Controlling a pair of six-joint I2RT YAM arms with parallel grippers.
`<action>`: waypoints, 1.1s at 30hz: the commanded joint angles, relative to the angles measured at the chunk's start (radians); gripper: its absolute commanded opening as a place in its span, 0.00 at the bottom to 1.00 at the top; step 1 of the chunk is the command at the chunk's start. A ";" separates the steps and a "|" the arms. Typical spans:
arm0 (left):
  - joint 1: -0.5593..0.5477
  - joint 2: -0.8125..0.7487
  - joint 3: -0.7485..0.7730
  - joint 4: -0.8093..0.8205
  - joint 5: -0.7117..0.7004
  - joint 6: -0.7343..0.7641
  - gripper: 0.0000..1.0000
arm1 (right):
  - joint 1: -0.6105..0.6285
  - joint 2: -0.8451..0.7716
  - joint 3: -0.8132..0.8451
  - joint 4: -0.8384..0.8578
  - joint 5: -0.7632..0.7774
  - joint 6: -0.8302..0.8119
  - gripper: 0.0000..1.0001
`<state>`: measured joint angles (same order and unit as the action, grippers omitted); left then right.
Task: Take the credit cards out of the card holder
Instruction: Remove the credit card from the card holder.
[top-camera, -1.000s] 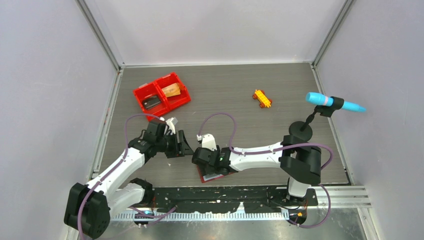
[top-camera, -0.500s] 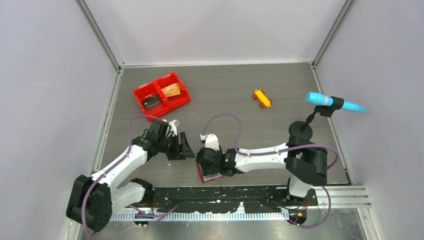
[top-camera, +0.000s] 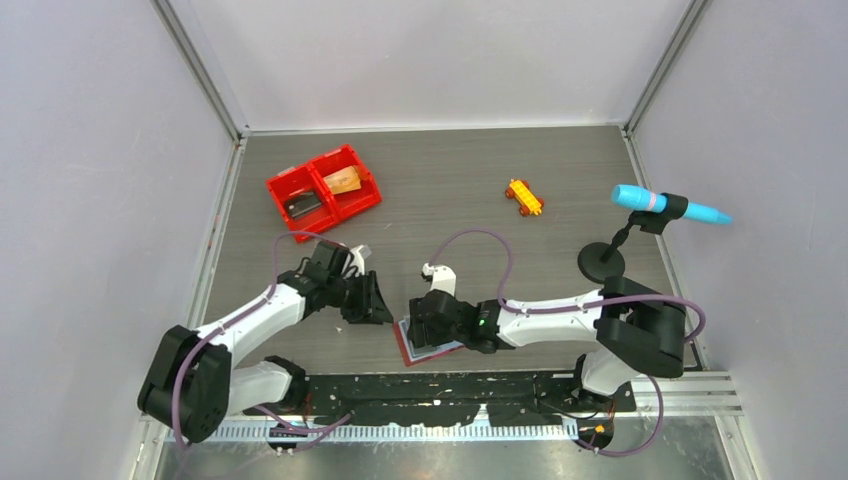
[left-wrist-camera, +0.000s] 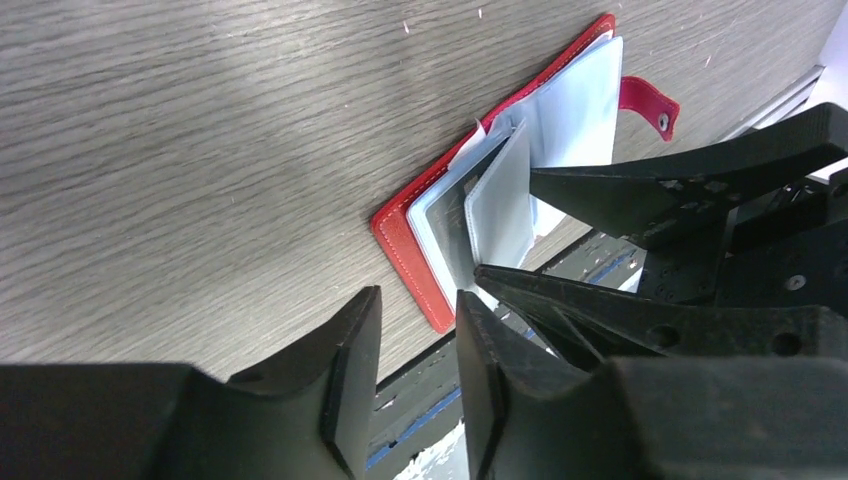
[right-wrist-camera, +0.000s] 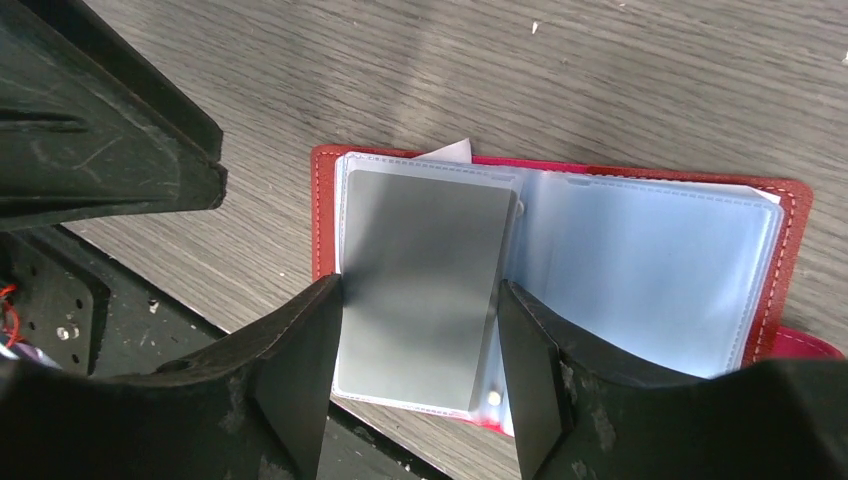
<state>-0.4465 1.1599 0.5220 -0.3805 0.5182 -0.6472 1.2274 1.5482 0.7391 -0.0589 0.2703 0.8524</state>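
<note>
We take the card holder (top-camera: 432, 343) as our landmark: it lies open and flat on the grey wood-grain table (top-camera: 450, 180), at the near edge, right against the black mounting rail (top-camera: 440, 400) that carries the arm bases. Its dark red cover faces down, the pale blue sleeves face up, and the snap tab (left-wrist-camera: 648, 103) sticks out from one side. In the right wrist view a grey card (right-wrist-camera: 420, 270) sits in the sleeve nearest the camera; whether it is one of the credit cards we cannot tell.

The right gripper (right-wrist-camera: 415, 375) is directly over the holder with its fingers apart, one on each side of that grey sleeve; we cannot tell if they touch it. The left gripper (left-wrist-camera: 418, 345) hangs just left of the holder, its fingers a narrow gap apart with nothing between them.

Far behind the holder and to its left stands a red bin (top-camera: 323, 192). Behind and to its right lies a yellow toy (top-camera: 524, 196), and further right a blue microphone (top-camera: 668, 205) on a black stand. Pale walls enclose the table on three sides.
</note>
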 joint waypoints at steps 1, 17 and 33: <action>-0.011 0.030 0.007 0.075 0.015 -0.017 0.32 | -0.024 -0.062 -0.056 0.126 -0.028 0.032 0.55; -0.048 0.175 0.040 0.223 0.067 -0.080 0.04 | -0.059 -0.099 -0.142 0.261 -0.102 0.054 0.55; -0.089 0.280 0.062 0.324 0.134 -0.157 0.04 | -0.061 -0.120 -0.144 0.242 -0.104 0.052 0.59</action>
<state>-0.5179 1.4361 0.5632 -0.1417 0.5999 -0.7605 1.1690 1.4769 0.5934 0.1661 0.1604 0.8944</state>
